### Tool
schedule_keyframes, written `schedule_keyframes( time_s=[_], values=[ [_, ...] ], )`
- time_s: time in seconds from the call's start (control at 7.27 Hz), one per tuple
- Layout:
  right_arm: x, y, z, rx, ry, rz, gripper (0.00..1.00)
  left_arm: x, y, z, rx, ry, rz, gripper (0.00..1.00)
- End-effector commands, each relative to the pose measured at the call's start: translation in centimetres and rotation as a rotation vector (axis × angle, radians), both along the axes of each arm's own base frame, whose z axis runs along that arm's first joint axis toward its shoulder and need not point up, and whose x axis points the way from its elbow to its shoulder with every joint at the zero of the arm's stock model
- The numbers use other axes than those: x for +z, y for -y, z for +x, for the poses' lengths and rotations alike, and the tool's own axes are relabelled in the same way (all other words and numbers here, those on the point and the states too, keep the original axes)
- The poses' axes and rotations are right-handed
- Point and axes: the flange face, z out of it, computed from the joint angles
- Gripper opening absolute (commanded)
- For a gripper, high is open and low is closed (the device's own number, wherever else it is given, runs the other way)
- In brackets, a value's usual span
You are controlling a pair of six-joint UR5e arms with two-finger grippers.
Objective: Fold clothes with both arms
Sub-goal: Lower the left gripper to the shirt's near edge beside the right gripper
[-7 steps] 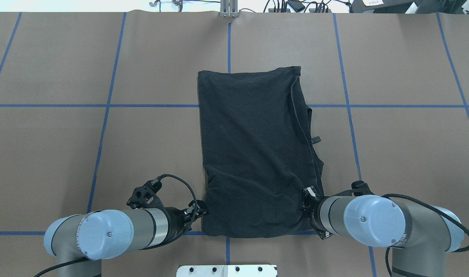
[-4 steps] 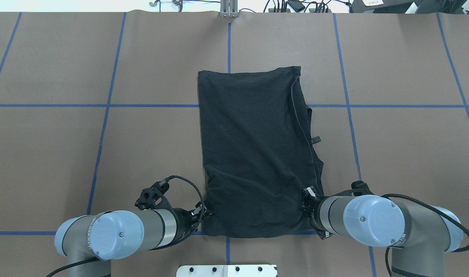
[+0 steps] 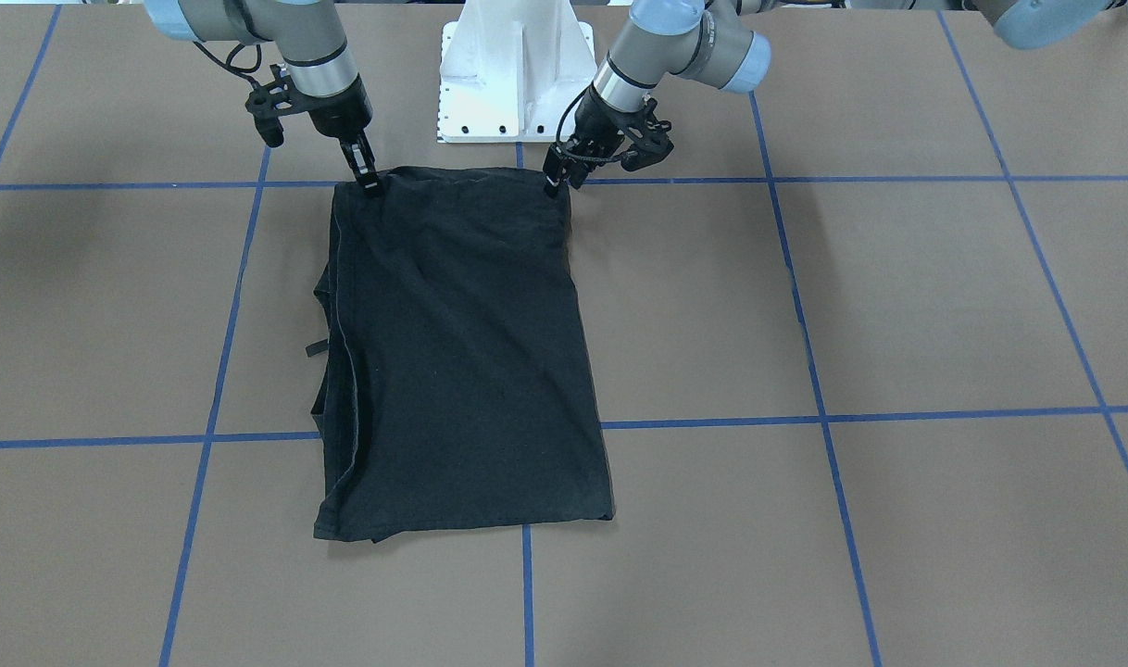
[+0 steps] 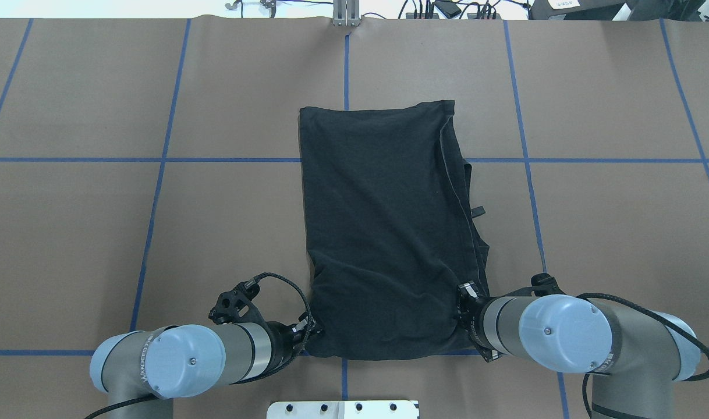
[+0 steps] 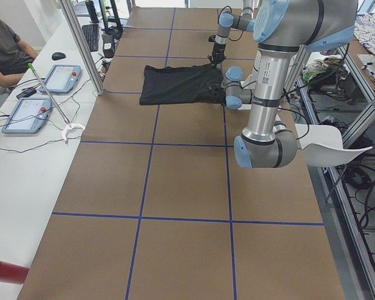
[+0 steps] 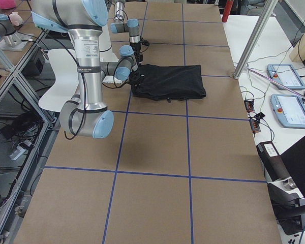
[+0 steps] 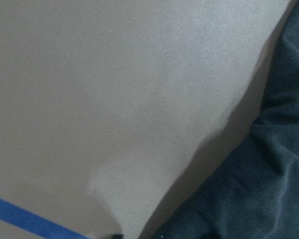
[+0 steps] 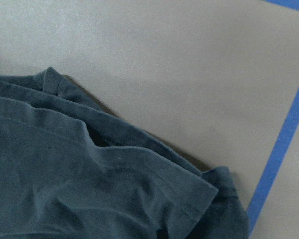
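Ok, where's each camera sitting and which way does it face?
Front-facing: across the table, facing the robot; both arms, base stand.
Overhead: behind the robot, looking down; both arms.
Exterior left: table's end; left arm near, right arm far.
Exterior right: opposite end; right arm near.
Left wrist: close down on table and T-shirt edge; no arm.
Right wrist: close on a T-shirt corner; no arm.
Shared: the T-shirt shows in all six.

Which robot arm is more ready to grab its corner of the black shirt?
Probably the right. The right gripper has its tips down on a near corner of the T-shirt, on the cloth. The left gripper is just at the cloth's edge, beside its corner, so it seems less set.
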Motion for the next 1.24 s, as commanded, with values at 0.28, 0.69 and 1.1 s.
schedule_keyframes(
  time_s=[0.28, 0.69, 1.1],
  values=[
    [-0.3, 0.4, 0.5, -0.001, 0.006, -0.011, 0.0, -0.6, -0.2, 0.0, -0.011, -0.014, -0.022, 0.0],
    [-0.6, 0.5, 0.6, -0.001, 0.013, -0.011, 0.0, -5.1, -0.1, -4.2, -0.015, -0.081, -0.012, 0.0],
    [-2.5, 0.2, 4.4, -0.006, 0.062, -0.02, 0.0, -10.3, -1.3, -8.5, -0.005, -0.118, -0.012, 0.0]
  ],
)
